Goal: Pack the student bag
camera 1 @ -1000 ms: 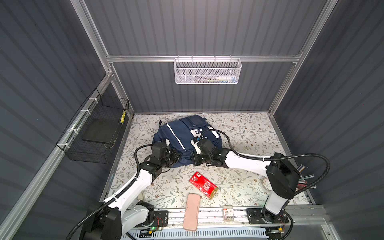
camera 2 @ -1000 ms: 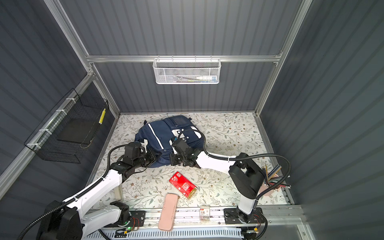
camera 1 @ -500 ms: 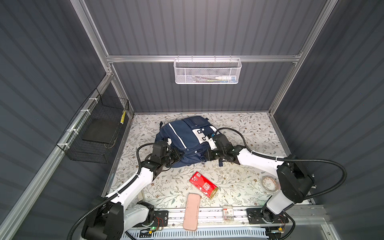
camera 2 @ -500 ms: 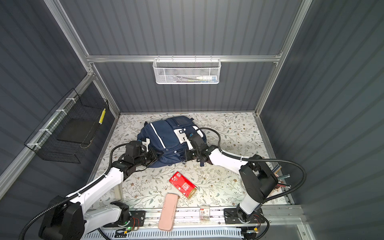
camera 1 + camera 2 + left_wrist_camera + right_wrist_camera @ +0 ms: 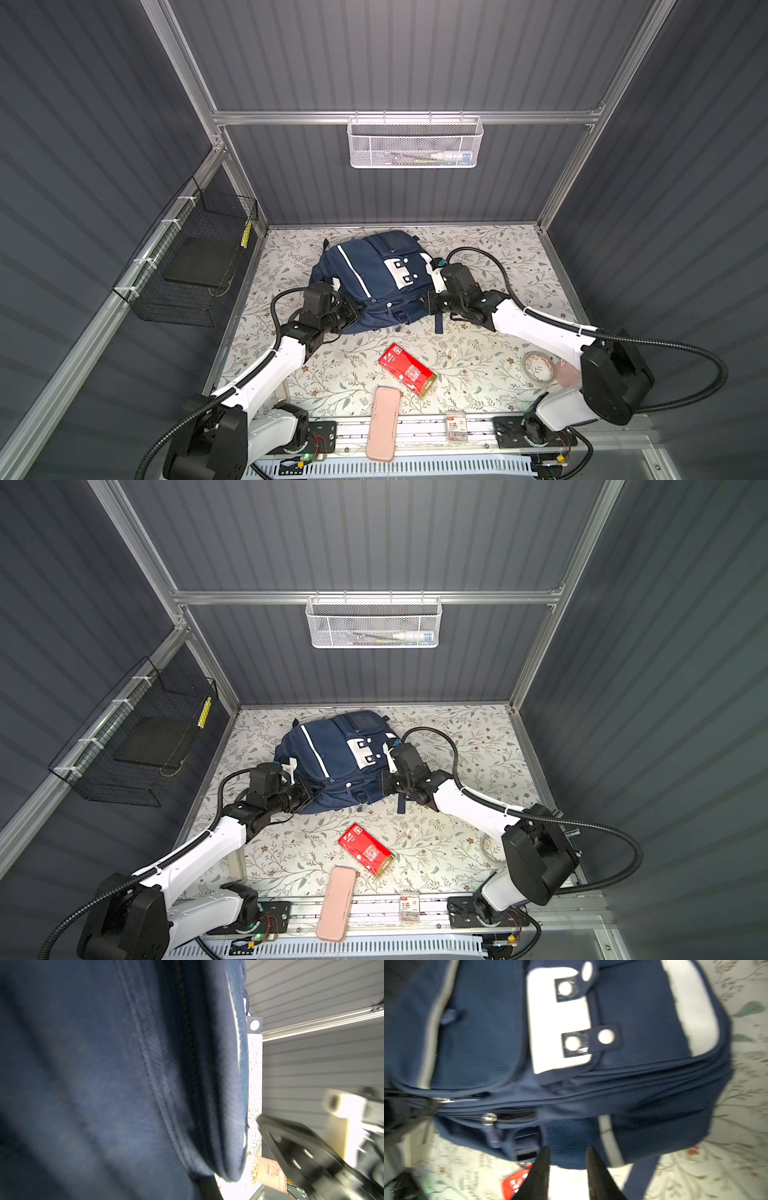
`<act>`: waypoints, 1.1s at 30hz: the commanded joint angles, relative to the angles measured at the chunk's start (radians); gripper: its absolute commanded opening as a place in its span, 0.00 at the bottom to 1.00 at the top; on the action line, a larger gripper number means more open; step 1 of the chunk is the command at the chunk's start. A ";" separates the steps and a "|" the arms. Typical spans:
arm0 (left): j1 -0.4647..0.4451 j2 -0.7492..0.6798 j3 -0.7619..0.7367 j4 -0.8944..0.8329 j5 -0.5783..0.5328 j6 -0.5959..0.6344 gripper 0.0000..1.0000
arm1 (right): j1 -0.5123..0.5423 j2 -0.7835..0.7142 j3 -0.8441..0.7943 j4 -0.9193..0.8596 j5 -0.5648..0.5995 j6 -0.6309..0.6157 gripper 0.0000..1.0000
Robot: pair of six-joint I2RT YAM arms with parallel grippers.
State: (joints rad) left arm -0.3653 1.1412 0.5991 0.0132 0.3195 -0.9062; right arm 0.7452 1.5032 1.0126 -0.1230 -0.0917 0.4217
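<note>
The student bag (image 5: 374,276) (image 5: 336,758) is a navy backpack with white stripes and a white patch. It lies flat toward the back of the floral table. My left gripper (image 5: 353,313) (image 5: 309,793) is buried in the bag's near left corner. In the left wrist view its fingers are hidden under blue fabric (image 5: 104,1084), and it is shut on that fabric. My right gripper (image 5: 432,305) (image 5: 384,786) sits at the bag's near right corner. It (image 5: 568,1149) stands open, nothing between its fingers, with the bag's side (image 5: 571,1095) just past the tips. A zip pull (image 5: 489,1119) shows on the bag's edge.
A red box (image 5: 407,371) (image 5: 365,850) lies in front of the bag. A pink case (image 5: 383,422) and a small packet (image 5: 456,426) rest at the front rail. A tape roll (image 5: 538,368) lies front right. Baskets hang on the back wall (image 5: 415,143) and the left wall (image 5: 195,266).
My right gripper has slid right along the bag's near edge, from the middle to the right corner, and has opened. The left gripper has stayed at its corner.
</note>
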 commanded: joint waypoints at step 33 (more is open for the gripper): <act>0.002 -0.027 -0.003 0.058 0.047 -0.034 0.00 | 0.222 0.332 0.293 -0.064 0.090 -0.086 0.00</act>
State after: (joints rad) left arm -0.3645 1.1229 0.5945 0.0017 0.3256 -0.9283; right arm 0.9611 1.8599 1.3102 -0.2478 0.1177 0.3492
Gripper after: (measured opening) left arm 0.091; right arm 0.135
